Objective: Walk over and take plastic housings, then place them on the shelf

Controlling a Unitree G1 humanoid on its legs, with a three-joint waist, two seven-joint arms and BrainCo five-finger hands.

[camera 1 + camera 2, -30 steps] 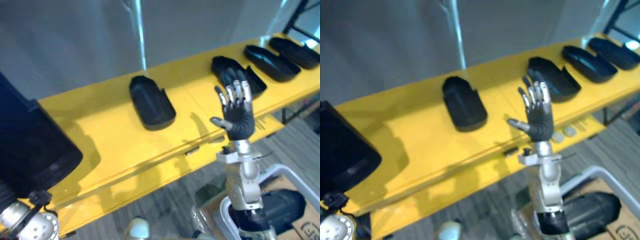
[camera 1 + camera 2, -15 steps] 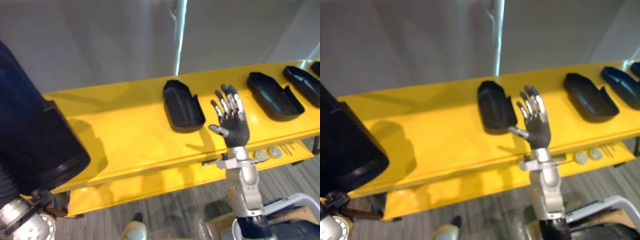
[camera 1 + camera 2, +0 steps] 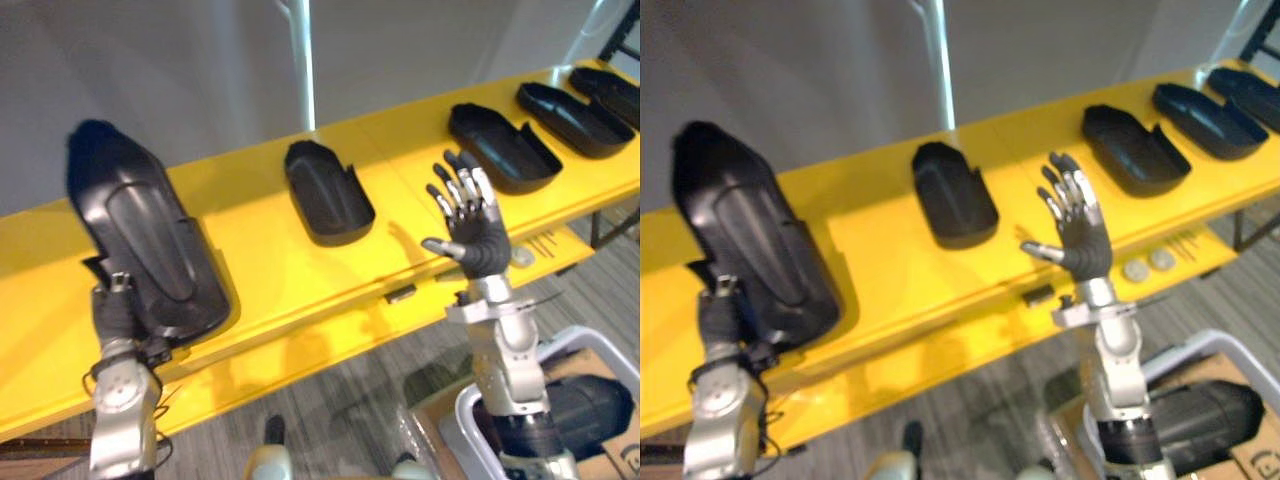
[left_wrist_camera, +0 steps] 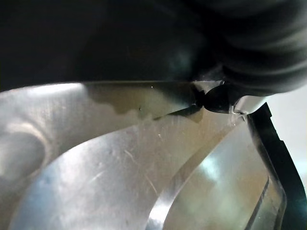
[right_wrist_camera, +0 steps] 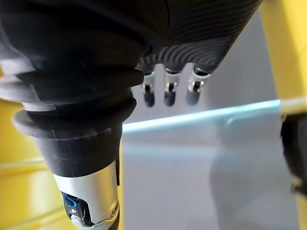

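L hand [image 3: 115,312] half-hidden by housing [image 3: 140,230], maybe gripping, R hand [image 3: 478,245] splayed

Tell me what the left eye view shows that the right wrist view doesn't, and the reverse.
Left eye view: the large housing upright above the left robot hand, four smaller housings in a row. Right wrist view: a close look along the dark ribbed cover to straight fingertips, plus a dark shape at the edge I cannot identify. Both: the open right robot hand, the yellow shelf, the grey wall.
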